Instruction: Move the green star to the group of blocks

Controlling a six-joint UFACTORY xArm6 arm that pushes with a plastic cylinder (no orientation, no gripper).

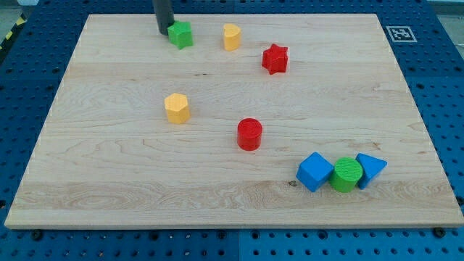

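Observation:
The green star (180,34) sits near the view's top, left of centre, on the wooden board (109,159). My tip (164,32) stands right against its left side, touching or nearly so. The group of blocks lies at the view's bottom right: a blue cube (315,172), a green cylinder (346,175) and a blue triangle (370,169), packed side by side. The star is far from that group.
A yellow block (231,36) sits right of the star, then a red star (275,59). A yellow hexagon (177,108) and a red cylinder (249,134) lie mid-board, between the star and the group. A blue pegboard surrounds the board.

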